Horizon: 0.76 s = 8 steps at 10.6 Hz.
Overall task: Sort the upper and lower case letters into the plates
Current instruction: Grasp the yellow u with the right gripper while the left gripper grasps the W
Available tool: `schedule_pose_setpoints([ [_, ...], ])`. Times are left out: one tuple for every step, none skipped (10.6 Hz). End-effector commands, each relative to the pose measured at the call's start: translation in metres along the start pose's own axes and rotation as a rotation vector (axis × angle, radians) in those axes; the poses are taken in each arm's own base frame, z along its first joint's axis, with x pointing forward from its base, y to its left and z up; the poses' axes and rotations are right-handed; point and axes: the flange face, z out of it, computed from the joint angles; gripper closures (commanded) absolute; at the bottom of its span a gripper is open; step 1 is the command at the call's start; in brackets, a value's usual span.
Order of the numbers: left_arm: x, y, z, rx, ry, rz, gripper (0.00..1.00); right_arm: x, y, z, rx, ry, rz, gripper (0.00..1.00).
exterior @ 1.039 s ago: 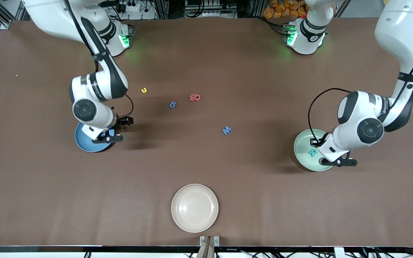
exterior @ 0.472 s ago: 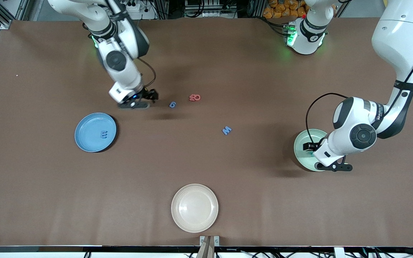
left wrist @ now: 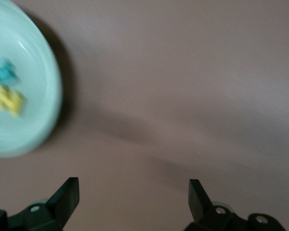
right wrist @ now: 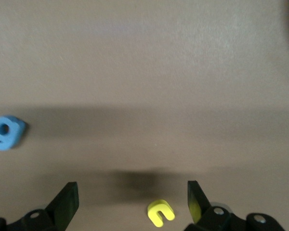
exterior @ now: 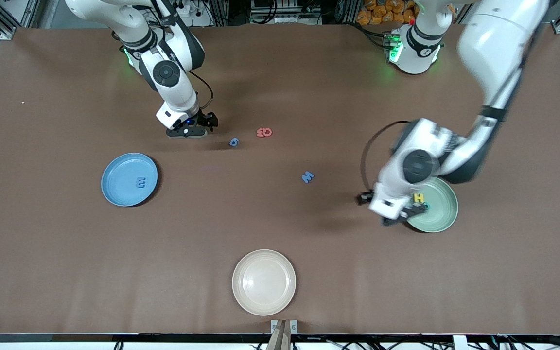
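Note:
My right gripper (exterior: 186,132) is open and low over the yellow u (right wrist: 161,212), which lies on the table between its fingers and is hidden in the front view. The blue g (exterior: 234,142) lies beside it and also shows in the right wrist view (right wrist: 7,132). Two red letters (exterior: 264,131) and the blue M (exterior: 307,177) lie mid-table. The blue m (exterior: 140,182) lies in the blue plate (exterior: 117,167). My left gripper (exterior: 401,216) is open and empty at the rim of the pale green plate (exterior: 443,214), which holds the yellow H (exterior: 419,198) and teal R (left wrist: 1,72).
A cream-white plate (exterior: 264,282) sits near the front edge, mid-table. The brown table (exterior: 66,253) stretches between the plates, with letters lying on it.
My right arm left the blue plate, with the m lying in it, and moved over the yellow u. My left arm swung off the green plate toward mid-table; the H now shows in it.

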Motion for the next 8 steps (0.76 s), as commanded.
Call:
schedule_pose_setpoints([
  [-0.026,0.046,0.006,-0.01,-0.022,-0.187,0.0,-0.012,0.013,0.005,-0.026,-0.042,-0.086,0.0],
  [-0.035,0.055,0.018,-0.014,-0.053,-0.291,0.0,-0.014,0.016,0.007,-0.037,-0.068,-0.12,0.0],
  [-0.057,0.073,0.026,-0.024,-0.049,-0.338,0.0,-0.013,0.018,0.01,-0.039,-0.07,-0.117,0.0],
  [-0.075,0.085,0.031,-0.029,-0.047,-0.363,0.0,-0.013,0.019,0.013,-0.041,-0.074,-0.117,0.0],
  [-0.085,0.095,0.043,-0.046,-0.054,-0.403,0.0,-0.014,0.02,0.017,-0.045,-0.081,-0.117,0.0],
  [-0.1,0.108,0.057,-0.066,-0.047,-0.426,0.0,-0.014,0.02,0.018,-0.047,-0.084,-0.117,0.0],
  [-0.105,0.111,0.071,-0.052,-0.018,-0.429,0.0,-0.016,0.022,0.023,-0.053,-0.094,-0.119,0.0],
  [-0.112,0.114,0.084,-0.03,0.0,-0.422,0.0,-0.014,0.026,0.024,-0.052,-0.098,-0.119,0.02],
])
